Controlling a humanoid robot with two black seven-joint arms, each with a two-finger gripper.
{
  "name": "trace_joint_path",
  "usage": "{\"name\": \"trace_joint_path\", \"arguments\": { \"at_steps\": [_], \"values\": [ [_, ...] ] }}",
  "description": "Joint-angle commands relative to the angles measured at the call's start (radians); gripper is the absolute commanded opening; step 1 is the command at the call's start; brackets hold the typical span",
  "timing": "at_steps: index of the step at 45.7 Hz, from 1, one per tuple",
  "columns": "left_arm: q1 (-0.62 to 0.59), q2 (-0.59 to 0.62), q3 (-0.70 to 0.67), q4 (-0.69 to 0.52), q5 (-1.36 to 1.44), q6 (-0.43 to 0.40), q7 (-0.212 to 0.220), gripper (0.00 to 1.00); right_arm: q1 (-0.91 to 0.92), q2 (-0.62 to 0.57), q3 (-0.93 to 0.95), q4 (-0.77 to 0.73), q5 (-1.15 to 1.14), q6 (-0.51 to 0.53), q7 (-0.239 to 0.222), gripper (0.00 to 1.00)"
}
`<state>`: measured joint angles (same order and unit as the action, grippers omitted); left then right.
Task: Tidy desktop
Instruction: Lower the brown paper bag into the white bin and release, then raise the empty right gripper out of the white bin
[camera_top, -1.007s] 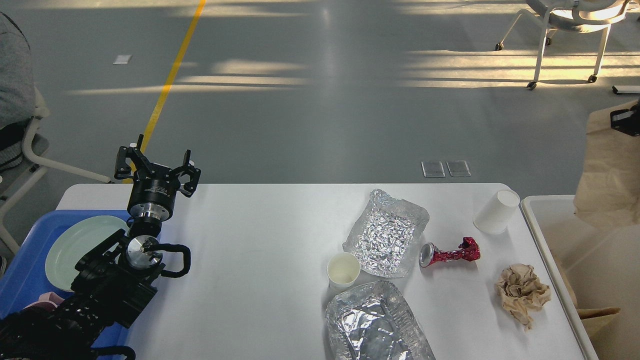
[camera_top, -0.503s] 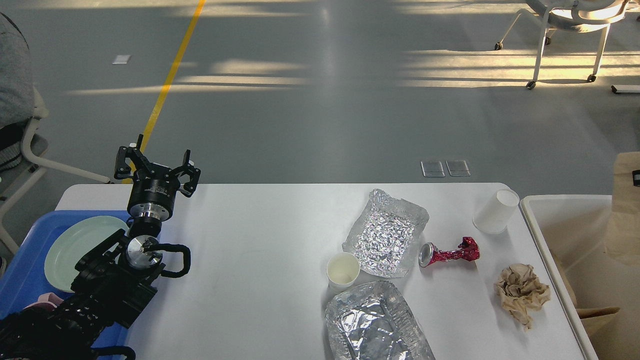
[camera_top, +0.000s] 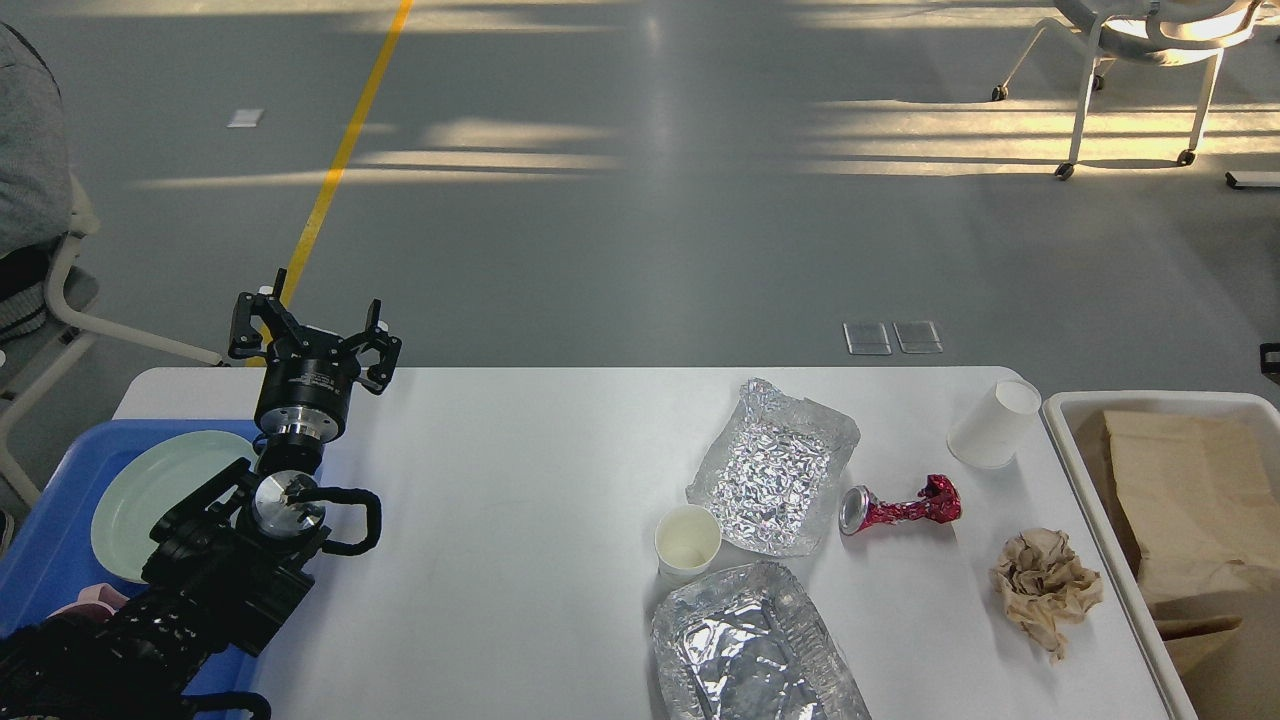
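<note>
Nearest, at the bottom edge, a crinkled foil tray (camera_top: 750, 650) lies on the desktop (camera_top: 500, 500) — a smooth white top with rounded corners that fills the lower middle of the view. Just left of the tray's far end stands a small off-white paper cup (camera_top: 687, 541), upright and open. To the right, near the table's right edge, sits a crumpled brown paper wad (camera_top: 1045, 585). Farther back lies a crushed red can (camera_top: 898, 506) on its side, silver end to the left, and beside it a flattened, wrinkled foil sheet (camera_top: 775, 465). A white paper cup (camera_top: 993, 424) stands tilted near the far right corner.

Off the right edge is an off-white bin (camera_top: 1075, 420) holding a flat brown paper bag (camera_top: 1185, 490).

On the left, a blue plastic tray (camera_top: 45, 540) carries a pale green round plate (camera_top: 150, 480); something pink at its near end is too hidden to name. The left gripper (camera_top: 312, 335) hangs over the table's far left part, fingers spread wide and empty. The middle of the desktop is a broad bare stretch. The right gripper is out of view — a dark bit at the right edge may be part of that arm.
</note>
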<state>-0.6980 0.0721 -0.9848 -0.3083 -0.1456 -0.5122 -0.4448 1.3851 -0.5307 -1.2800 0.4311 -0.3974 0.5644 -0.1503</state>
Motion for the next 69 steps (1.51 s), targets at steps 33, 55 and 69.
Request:
{"name": "trace_joint_path", "arguments": {
  "at_steps": [33, 55, 69],
  "values": [
    [0.0, 0.0, 0.0, 0.0, 0.0, 0.001, 0.0, 1.0, 0.831, 0.046, 0.146, 0.503, 0.259, 0.396, 0.0, 1.0],
    [0.0, 0.0, 0.0, 0.0, 0.0, 0.0, 0.0, 1.0, 1.253, 0.043, 0.358, 0.503, 0.393, 0.396, 0.0, 1.0],
    [0.0, 0.0, 0.0, 0.0, 0.0, 0.0, 0.0, 1.0, 1.099, 0.048, 0.378, 0.506, 0.353, 0.396, -0.011, 1.0]
  ]
}}
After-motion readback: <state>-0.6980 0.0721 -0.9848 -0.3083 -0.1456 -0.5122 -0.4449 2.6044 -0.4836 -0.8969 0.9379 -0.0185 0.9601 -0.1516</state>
